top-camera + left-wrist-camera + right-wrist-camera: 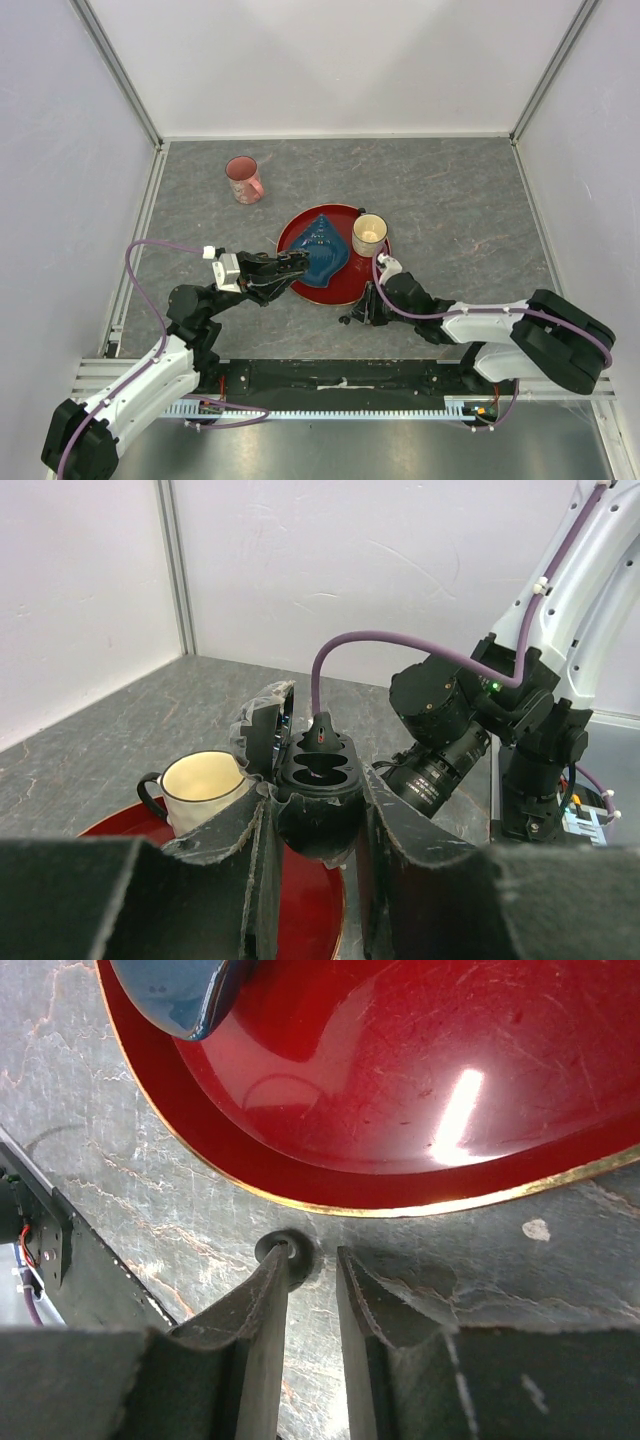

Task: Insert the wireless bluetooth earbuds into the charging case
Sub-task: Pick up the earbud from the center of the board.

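Black charging case (318, 775) clamped lid-open in left claw (318, 825). Tiny earbud (283, 1253) on table (150, 1210), just beside one fingertip of right claw (312, 1260), outside its slightly parted, empty gap. Shift sideways to centre, lower, pinch gently.

Standing here, I can make out no writing at all: no lettering, brand, number or sign shows on the charging case (318, 785), the cream cup (200, 785), the pink cup (243, 180) or the red plate (356, 275). Any marks on the arms are too small to read.
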You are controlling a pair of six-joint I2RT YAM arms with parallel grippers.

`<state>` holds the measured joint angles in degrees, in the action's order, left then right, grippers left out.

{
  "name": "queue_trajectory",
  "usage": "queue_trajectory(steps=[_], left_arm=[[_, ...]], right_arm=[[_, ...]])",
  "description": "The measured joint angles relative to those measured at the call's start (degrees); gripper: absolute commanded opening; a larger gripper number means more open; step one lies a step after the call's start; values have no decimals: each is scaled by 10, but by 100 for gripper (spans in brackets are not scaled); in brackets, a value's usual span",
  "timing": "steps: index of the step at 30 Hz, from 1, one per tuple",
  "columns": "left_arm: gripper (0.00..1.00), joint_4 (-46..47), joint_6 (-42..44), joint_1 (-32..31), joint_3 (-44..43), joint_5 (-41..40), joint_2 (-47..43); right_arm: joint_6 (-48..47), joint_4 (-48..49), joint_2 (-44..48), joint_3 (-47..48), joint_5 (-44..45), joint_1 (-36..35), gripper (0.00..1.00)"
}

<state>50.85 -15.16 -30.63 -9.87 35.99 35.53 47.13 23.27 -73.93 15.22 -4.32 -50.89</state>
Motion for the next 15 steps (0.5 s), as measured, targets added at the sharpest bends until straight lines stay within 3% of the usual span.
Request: queue_trajectory(steps=[15], left_arm=[[2,0,0,0,1,-1,-1]], right_arm=[[-13,19,-33,14,-25,0,30]])
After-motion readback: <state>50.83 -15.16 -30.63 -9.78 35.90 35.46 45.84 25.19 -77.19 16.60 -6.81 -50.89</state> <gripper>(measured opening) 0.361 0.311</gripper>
